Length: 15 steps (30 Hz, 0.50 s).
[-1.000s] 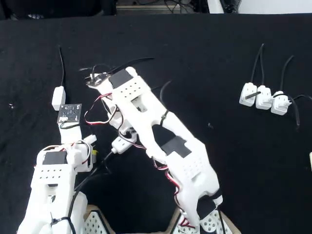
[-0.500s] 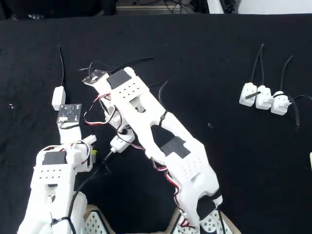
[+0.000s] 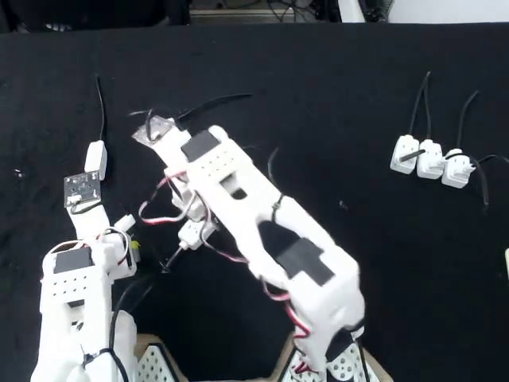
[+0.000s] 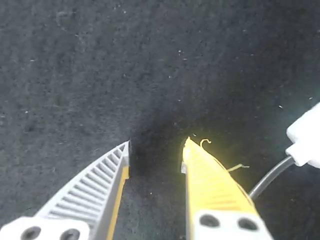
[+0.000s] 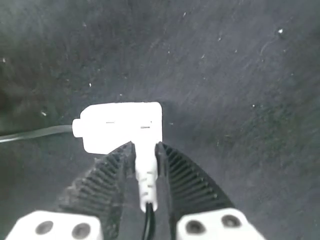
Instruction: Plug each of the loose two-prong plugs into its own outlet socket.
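Observation:
My right gripper (image 5: pixel 145 162) is shut on the narrow stem of a white two-prong plug (image 5: pixel 145 172). The plug's front meets a white outlet socket (image 5: pixel 120 127) lying on the black cloth, its thin cable leading away sideways. In the high view that right gripper (image 3: pixel 151 129) is just left of the middle of the table and covers the plug. My left gripper (image 4: pixel 155 160) stands open just above bare cloth with nothing between its fingers (image 4: pixel 200 170). The same white socket lies to its right; from above that block (image 3: pixel 96 158) is right next to the left gripper (image 3: pixel 84 179).
Three white sockets (image 3: pixel 430 159) with black cables lie in a row at the right of the black table cloth (image 3: pixel 318 95). A loose black cable (image 3: pixel 215 102) curves away beyond the right gripper. The right arm (image 3: pixel 262 215) stretches diagonally across the near middle.
The left arm has swung leftward, away from the right arm. The right arm has shifted slightly, its gripper still at the socket between the two arms.

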### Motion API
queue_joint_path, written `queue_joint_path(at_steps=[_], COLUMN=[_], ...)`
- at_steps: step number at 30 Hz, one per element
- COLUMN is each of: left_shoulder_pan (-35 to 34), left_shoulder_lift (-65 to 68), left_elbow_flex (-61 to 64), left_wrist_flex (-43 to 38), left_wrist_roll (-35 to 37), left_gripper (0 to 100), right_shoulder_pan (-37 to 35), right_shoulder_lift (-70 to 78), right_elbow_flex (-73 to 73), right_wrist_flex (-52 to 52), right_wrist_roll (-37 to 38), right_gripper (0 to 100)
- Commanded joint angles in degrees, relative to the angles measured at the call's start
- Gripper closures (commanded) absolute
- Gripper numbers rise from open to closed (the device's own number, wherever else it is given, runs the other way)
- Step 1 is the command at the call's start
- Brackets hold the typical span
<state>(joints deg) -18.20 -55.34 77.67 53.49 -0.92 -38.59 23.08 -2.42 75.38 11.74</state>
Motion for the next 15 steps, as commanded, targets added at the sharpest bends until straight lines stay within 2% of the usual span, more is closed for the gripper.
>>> queue_joint_path(at_steps=[1, 11, 15], left_shoulder_pan=[-0.2, -0.2, -0.4], left_shoulder_lift=[-1.0, -1.0, -1.0], left_elbow_flex=[-2.7, -2.7, -2.7], left_wrist_flex=[0.3, 0.3, 0.4], left_wrist_roll=[0.5, 0.5, 0.5], left_gripper=[82, 82, 82], right_shoulder_pan=[-4.2, -6.3, -7.5], right_shoulder_lift=[-3.2, 4.5, 7.2], right_elbow_flex=[8.3, 4.1, 0.7], right_wrist_flex=[-8.7, -10.3, -6.9], right_wrist_roll=[0.6, 0.9, 1.8], right_gripper=[98.8, 98.8, 98.8])
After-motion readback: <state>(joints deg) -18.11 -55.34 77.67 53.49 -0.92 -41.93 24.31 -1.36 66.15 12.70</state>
